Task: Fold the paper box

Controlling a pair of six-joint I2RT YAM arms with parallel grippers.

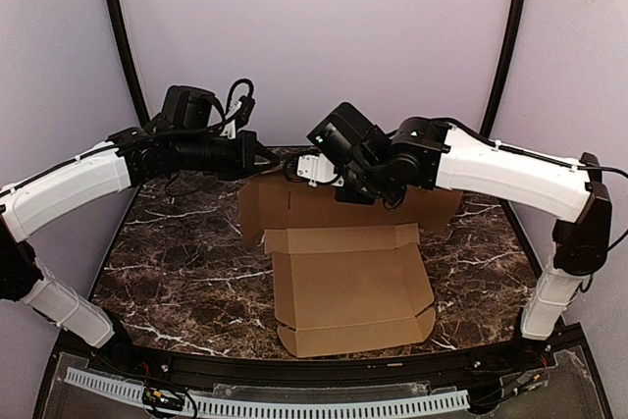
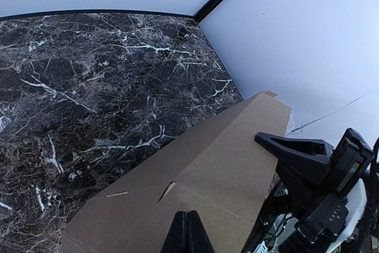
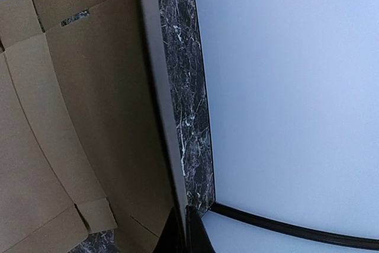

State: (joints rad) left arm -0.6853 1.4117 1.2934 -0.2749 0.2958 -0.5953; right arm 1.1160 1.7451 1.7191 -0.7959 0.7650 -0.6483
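Observation:
The paper box (image 1: 348, 287) is a brown cardboard sheet lying flat on the marble table, with its rear panel (image 1: 294, 205) folded upright. My right gripper (image 1: 351, 193) is shut on that panel's top edge. In the right wrist view, the thin edge of the paper box (image 3: 89, 117) runs straight between the right gripper's (image 3: 185, 232) closed fingers. My left gripper (image 1: 270, 159) is at the panel's back left. In the left wrist view, the left gripper (image 2: 188, 229) is shut, holding nothing, with its tips against the slotted face of the paper box (image 2: 225, 158).
The dark marble table (image 1: 177, 262) is enclosed by pale walls (image 1: 314, 36) with black corner poles (image 1: 123, 36). A narrow strip of table (image 3: 189, 87) separates the raised panel from the back wall. A white perforated rail (image 1: 294, 404) runs along the near edge.

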